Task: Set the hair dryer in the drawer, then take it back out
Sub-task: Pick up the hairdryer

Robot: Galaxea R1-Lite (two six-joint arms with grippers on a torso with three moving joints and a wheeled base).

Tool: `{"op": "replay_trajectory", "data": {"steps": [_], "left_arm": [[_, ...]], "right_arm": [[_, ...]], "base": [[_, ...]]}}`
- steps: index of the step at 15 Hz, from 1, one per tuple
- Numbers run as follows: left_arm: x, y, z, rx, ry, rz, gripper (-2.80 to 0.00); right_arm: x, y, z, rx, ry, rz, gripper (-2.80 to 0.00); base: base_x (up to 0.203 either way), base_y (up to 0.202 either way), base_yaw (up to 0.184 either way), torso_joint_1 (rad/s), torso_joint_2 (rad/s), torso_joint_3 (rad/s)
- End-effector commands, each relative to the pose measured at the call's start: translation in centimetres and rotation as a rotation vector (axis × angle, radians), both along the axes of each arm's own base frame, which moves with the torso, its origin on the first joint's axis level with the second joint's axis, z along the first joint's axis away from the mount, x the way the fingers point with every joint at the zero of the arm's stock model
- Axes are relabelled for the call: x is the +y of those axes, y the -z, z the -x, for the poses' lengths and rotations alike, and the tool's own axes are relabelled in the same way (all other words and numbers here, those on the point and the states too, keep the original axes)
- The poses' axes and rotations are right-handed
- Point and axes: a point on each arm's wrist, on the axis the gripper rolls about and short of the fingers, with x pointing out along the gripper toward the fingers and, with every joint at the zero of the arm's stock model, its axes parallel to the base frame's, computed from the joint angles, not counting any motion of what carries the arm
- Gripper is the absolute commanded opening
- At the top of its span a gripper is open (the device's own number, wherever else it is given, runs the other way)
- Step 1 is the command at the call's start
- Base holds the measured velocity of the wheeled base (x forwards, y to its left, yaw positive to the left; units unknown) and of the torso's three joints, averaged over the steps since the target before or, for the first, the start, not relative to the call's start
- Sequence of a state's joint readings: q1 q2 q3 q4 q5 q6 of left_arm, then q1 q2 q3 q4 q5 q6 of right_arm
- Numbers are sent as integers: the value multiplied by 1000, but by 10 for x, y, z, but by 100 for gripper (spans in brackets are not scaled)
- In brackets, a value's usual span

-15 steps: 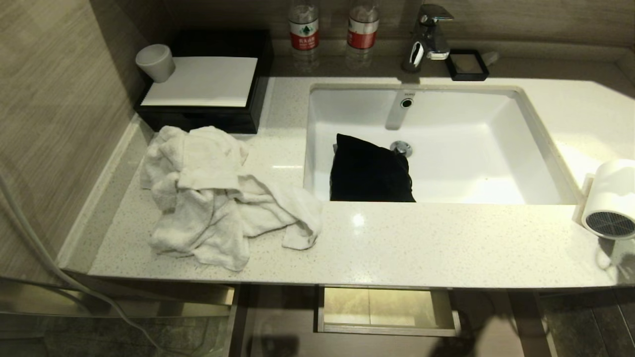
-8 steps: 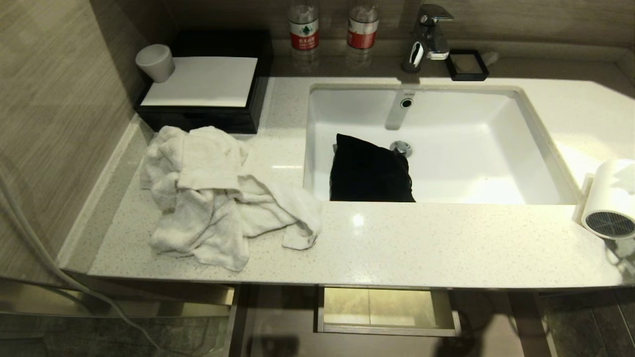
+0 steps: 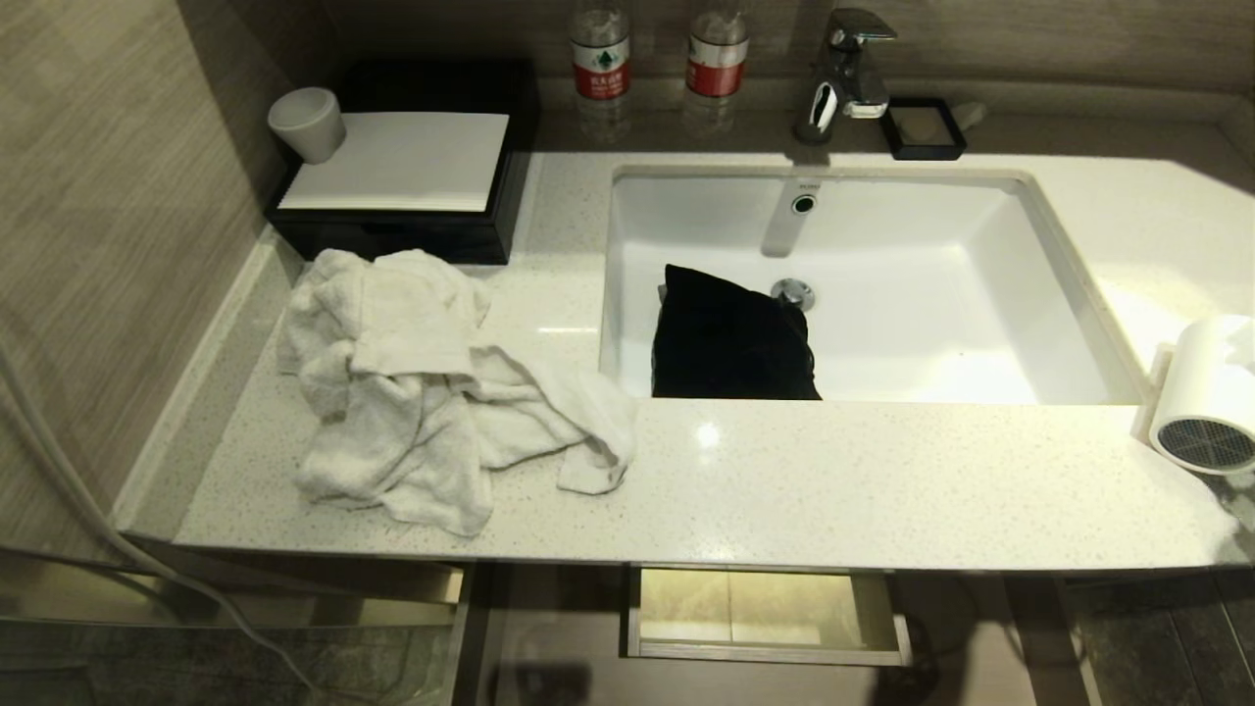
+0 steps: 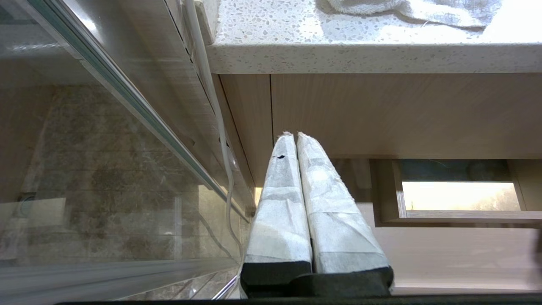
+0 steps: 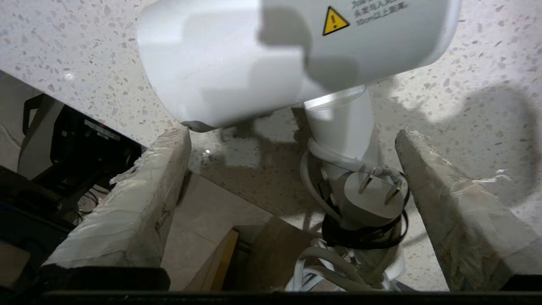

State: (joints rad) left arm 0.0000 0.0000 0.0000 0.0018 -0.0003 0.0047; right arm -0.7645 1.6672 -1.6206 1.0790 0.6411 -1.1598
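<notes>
Both fingers of the right gripper [image 5: 292,140] stand wide apart around the hair dryer [image 5: 271,55] handle on the countertop [image 3: 833,480]; left gripper [image 4: 294,135] pressed together below.

Bare countertop [image 3: 833,480] between towel [image 3: 422,392] and hair dryer [image 3: 1201,397].
</notes>
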Motion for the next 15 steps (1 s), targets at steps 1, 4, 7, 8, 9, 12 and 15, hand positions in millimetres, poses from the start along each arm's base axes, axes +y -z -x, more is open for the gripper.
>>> {"op": "replay_trajectory", "data": {"steps": [1, 4, 7, 8, 9, 12, 15], "left_arm": [[0, 0, 0, 0, 0, 0, -280], [0, 0, 0, 1, 0, 0, -280], [0, 0, 0, 1, 0, 0, -280], [0, 0, 0, 1, 0, 0, -280], [0, 0, 0, 1, 0, 0, -280], [0, 0, 0, 0, 0, 0, -280], [0, 0, 0, 1, 0, 0, -280]], "right_arm": [[-4, 7, -2, 30, -14, -30, 0], [-8, 11, -4, 41, -37, -25, 0], [-13, 12, -7, 35, -49, -5, 0], [-14, 12, -8, 33, -60, 4, 0], [-17, 12, -10, 24, -81, 25, 0], [-18, 14, -11, 27, -85, 25, 0], [-22, 16, -15, 19, -88, 22, 0]], "base": [[0, 0, 0, 0, 0, 0], [0, 0, 0, 0, 0, 0], [0, 0, 0, 0, 0, 0], [0, 0, 0, 0, 0, 0], [0, 0, 0, 0, 0, 0], [0, 0, 0, 0, 0, 0], [0, 0, 0, 0, 0, 0]]}}
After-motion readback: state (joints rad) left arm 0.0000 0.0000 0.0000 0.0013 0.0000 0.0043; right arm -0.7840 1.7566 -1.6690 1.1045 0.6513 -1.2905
